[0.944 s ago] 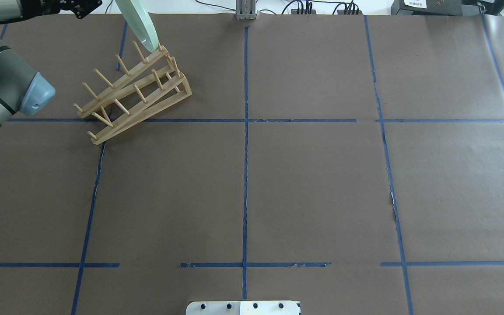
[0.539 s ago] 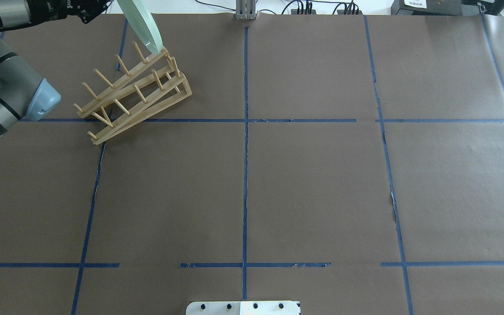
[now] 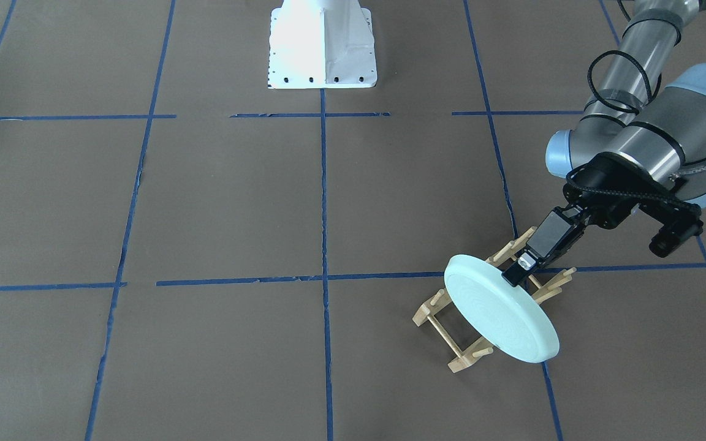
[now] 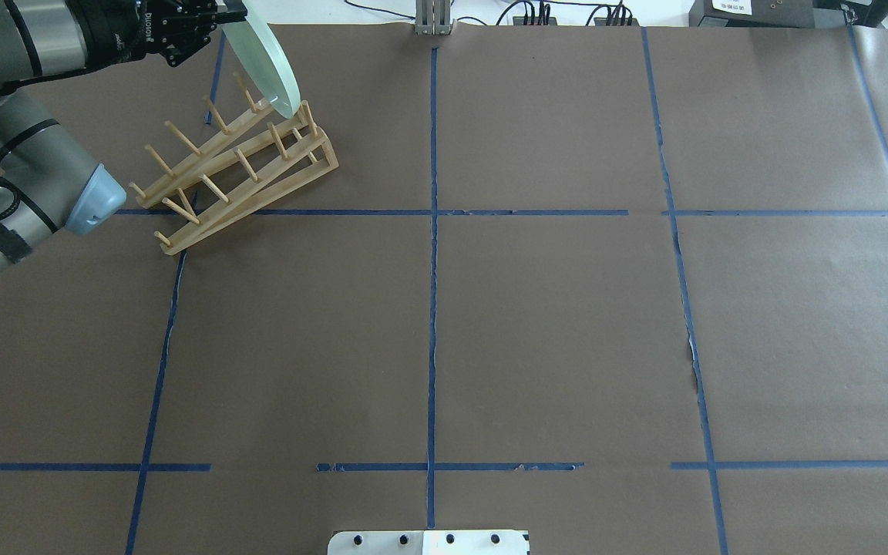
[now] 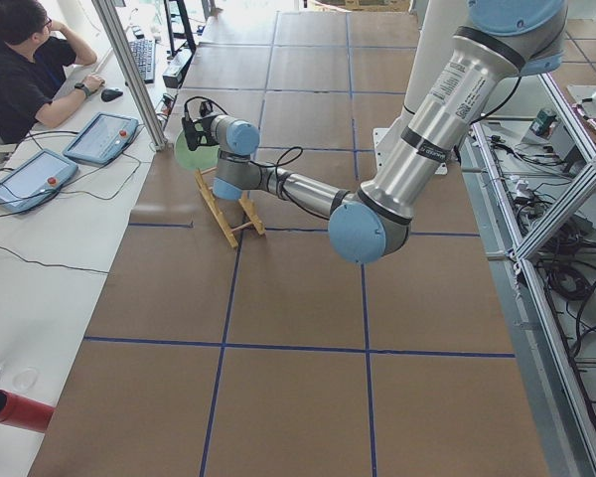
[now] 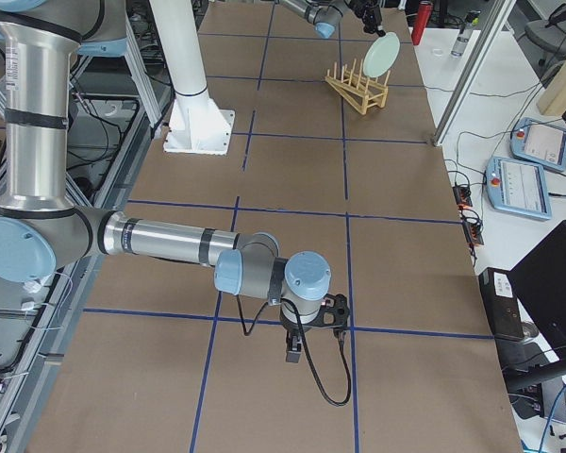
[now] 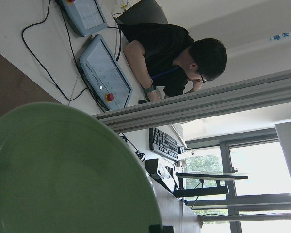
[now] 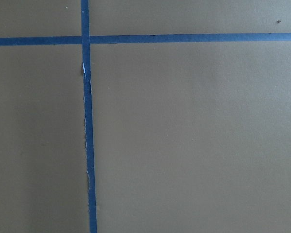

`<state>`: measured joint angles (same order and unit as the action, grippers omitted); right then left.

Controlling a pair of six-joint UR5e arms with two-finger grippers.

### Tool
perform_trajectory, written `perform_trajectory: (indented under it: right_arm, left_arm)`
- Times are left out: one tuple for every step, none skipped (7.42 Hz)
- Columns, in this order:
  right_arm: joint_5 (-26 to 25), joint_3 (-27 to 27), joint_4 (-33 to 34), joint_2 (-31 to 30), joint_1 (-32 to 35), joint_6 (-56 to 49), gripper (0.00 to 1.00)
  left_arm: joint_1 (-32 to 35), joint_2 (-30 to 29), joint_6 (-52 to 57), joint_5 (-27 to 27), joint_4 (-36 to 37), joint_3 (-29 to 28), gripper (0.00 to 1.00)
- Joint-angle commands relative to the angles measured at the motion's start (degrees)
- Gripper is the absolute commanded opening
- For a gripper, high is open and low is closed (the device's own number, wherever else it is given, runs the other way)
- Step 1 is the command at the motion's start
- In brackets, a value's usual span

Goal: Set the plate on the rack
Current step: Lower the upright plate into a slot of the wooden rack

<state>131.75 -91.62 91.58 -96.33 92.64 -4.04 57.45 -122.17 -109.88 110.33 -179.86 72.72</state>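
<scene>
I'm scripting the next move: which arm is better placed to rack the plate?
Left. The left gripper holds the plate by its rim, tilted over the rack; the right arm sits far across the table.

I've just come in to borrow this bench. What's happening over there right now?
The left pincer grips the mint-green plate by its rim and holds it tilted over the operator-side end of the wooden rack. The plate's lower edge is down at that end, but I can't tell whether it touches the rack. The right arm hangs over the table, far from both.
</scene>
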Motion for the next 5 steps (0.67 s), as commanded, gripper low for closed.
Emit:
perform_trajectory:
  right_arm:
    - [0.0,0.0,0.0,0.0,0.1,0.0,1.0]
    - [0.0,0.0,0.0,0.0,0.1,0.0,1.0]
    - [0.0,0.0,0.0,0.0,0.0,0.0,1.0]
    - [0.0,0.0,0.0,0.0,0.1,0.0,1.0]
    - [0.0,0.0,0.0,0.0,0.0,0.0,1.0]
  left_arm:
    - [-1.7,0.3,1.2,0.0,0.0,-0.9,0.0]
    - [-2.2,0.4,1.8,0.0,0.3,-1.7,0.0]
    - [-2.5,0.4,1.9,0.0,0.4,-2.0,0.0]
    - [-2.5,0.4,1.9,-0.1,0.5,-2.1,0.31]
    - [-2.4,0.4,1.8,-0.9,0.6,-2.1,0.74]
